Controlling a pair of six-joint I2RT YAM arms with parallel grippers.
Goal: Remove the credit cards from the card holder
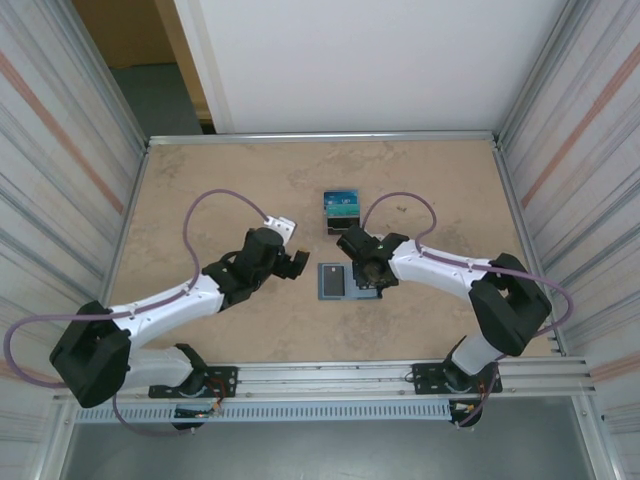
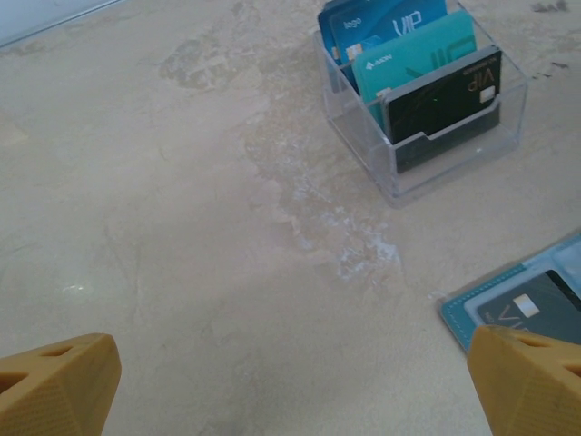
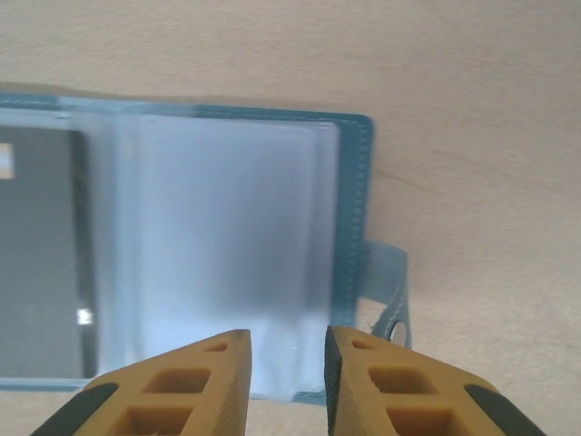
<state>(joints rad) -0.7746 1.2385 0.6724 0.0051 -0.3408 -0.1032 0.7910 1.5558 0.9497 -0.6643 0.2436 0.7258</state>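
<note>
- Teal card holder (image 3: 359, 182) lies open mid-surface, a dark credit card (image 3: 41, 254) in one pocket.
- My right pincer (image 3: 286, 341) hovers over its clear pocket (image 3: 227, 236), tips narrowly parted, gripping nothing.
- My left pincer (image 2: 292, 377) gapes wide nearby.
- More credit cards (image 2: 413, 54) stand in a clear box (image 2: 427, 177) toward the far edge.

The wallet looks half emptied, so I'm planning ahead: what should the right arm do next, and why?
Probably slide the right gripper across to the dark card in the wallet's other half. The clear pocket under it looks empty, and that card is the one left to pull out.
</note>
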